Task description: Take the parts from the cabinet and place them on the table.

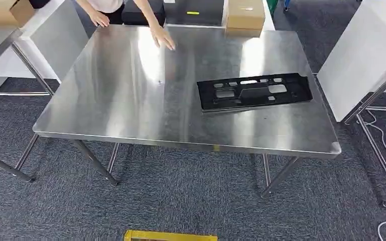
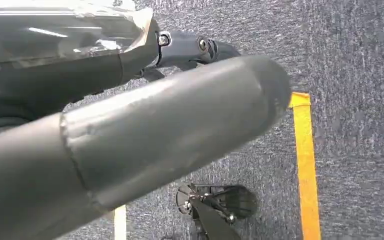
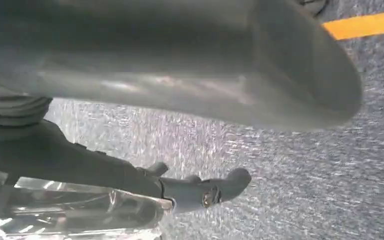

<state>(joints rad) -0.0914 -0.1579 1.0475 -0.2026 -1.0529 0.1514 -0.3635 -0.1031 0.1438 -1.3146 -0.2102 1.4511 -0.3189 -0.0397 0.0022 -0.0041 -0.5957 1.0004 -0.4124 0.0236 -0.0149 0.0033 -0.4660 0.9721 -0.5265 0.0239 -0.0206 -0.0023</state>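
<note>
In the head view, a black slotted plastic part (image 1: pixel 255 92) is seen lying flat on the steel table (image 1: pixel 130 95), toward the table's right side and set in from its right and near edges — one part, it is judged, already delivered. At the table's far edge a person's hand (image 1: pixel 162 37) rests on the steel, well apart from the part, and a cardboard box (image 1: pixel 245 16) stands beyond the far edge. The wide bare steel to the left of the part is judged the best room for the next piece; it should be laid flat, kept off the table's rim and away from the person's hand. In the left wrist view, the left hand (image 2: pixel 145 135) hangs over grey carpet near a yellow floor tape (image 2: pixel 305 165), nothing held; a thick thumb and a darker finger are seen apart. In the right wrist view, the right hand (image 3: pixel 190 70) likewise hangs over carpet, its thumb and a dark finger parted, with nothing between them. The cabinet is judged the next goal — a turn away from the table, with the table legs given room.
</note>
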